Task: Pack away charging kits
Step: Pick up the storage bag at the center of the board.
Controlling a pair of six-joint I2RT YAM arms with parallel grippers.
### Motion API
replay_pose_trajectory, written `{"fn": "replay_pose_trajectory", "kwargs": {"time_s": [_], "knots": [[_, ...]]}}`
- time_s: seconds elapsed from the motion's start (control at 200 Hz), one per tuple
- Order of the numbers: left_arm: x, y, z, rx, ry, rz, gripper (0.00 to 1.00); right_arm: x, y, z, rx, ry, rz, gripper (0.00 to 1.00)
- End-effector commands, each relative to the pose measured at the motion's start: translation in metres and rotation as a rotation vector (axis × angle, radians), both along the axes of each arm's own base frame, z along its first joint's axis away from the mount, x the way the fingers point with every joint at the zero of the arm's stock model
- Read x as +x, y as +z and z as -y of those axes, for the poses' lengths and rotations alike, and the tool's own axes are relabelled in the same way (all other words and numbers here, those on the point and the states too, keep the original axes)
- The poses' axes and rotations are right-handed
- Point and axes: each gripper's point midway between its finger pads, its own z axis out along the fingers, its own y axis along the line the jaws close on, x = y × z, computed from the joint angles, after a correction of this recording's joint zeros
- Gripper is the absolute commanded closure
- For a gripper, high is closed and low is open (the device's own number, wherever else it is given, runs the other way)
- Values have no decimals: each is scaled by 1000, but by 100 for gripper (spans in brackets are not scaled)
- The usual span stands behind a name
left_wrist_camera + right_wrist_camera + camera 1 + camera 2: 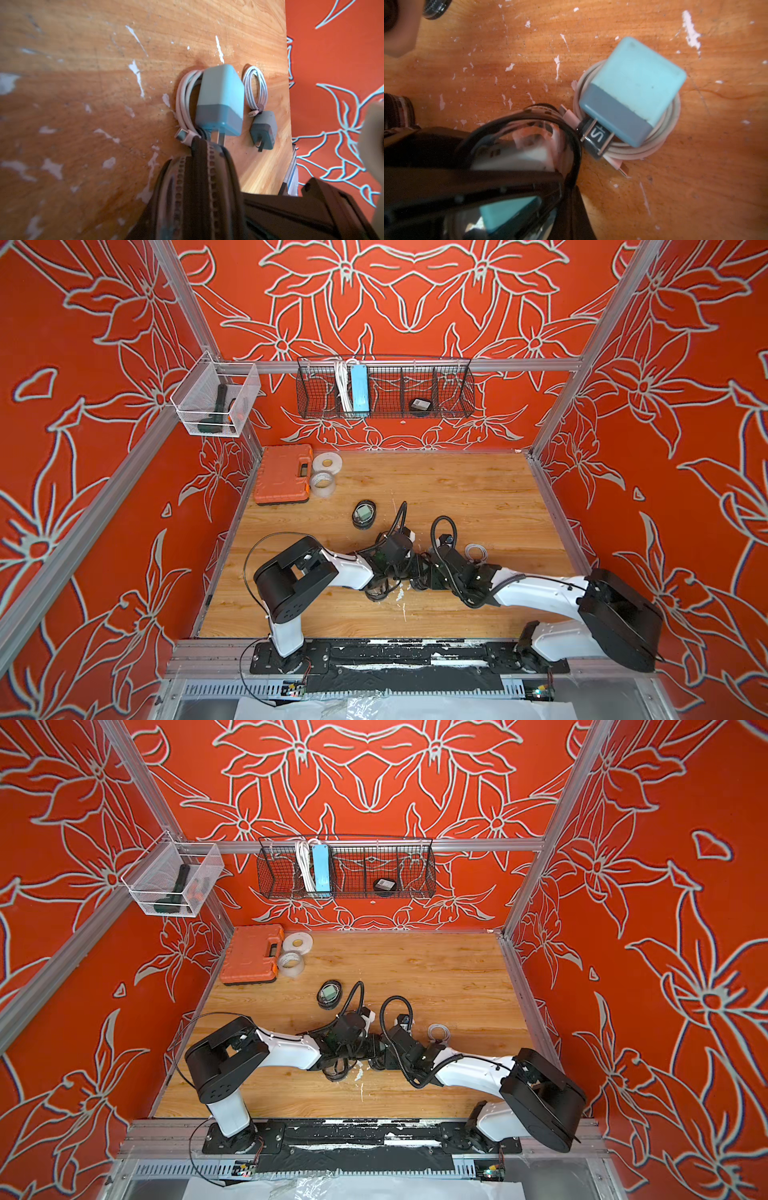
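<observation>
Midway: black wire wall basket (pixel 457 381) holds one black-rimmed oval case (pixel 419 405); right gripper (pixel 422 577) clenched on a second clear case (pixel 517 135) enclosing a teal adapter (pixel 508 214) (left gripper (pixel 392 576): grip untellable); on the wooden tabletop (pixel 457 497), a loose teal cube adapter (pixel 220 97) atop its white coiled cable (pixel 185 99), another set (pixel 264 131) beside; black tab (pixel 598 135) apparently reads "ST".

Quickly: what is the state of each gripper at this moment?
Left gripper: cannot be told; the clear case hides its fingers.
Right gripper: closed, apparently holding the clear case.

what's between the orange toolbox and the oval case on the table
The clear tape roll, beside the toolbox, then bare table; seen in both top views.
</observation>
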Motion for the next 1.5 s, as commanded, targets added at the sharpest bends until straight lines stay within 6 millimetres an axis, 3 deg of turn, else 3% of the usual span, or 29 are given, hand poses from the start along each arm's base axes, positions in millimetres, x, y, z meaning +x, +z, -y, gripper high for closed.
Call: {"fn": "replay_pose_trajectory", "kwargs": {"time_s": [0.0, 0.025, 0.15, 0.31, 0.49, 0.591, 0.711, 0.806, 0.926, 1.021, 1.111, 1.221, 1.321, 1.496], "knots": [[-18, -43, -18, 121, -10, -102, 77, 1, 2, -1, -1, 2, 6, 100], [-18, -42, -18, 118, -11, -99, 81, 2, 4, -1, -2, 1, 10, 100], [-15, -27, -14, 91, -22, -66, 91, 4, 20, -1, 20, 10, 44, 74], [-8, 18, -11, 21, -27, 28, 98, 4, 59, -3, 92, 42, 126, 45], [1, 102, -17, -129, -17, 219, 100, 6, 112, 8, 188, 36, 285, 34], [4, 155, -30, -206, 18, 385, 100, 9, 147, 21, 263, -2, 414, 31], [-1, 220, -47, -263, 33, 614, 100, 12, 183, 36, 342, -51, 578, 19], [-5, 260, -70, -280, 95, 743, 100, 7, 214, 39, 382, 0, 710, 20], [-20, 315, -99, -320, 156, 882, 100, -11, 253, 30, 435, 153, 838, 40], [-54, 366, -120, -482, 133, 1075, 100, -25, 283, 18, 498, 265, 957, 47], [-96, 402, -138, -631, 74, 1283, 100, -37, 306, 2, 528, 364, 1064, 51], [-122, 432, -152, -684, 55, 1441, 100, -51, 330, -21, 540, 469, 1156, 56], [-138, 450, -153, -692, 4, 1564, 100, -64, 346, -45, 537, 559, 1242, 57], [-135, 472, -145, -675, -9, 1610, 100, -82, 364, -74, 535, 643, 1357, 59]]}}
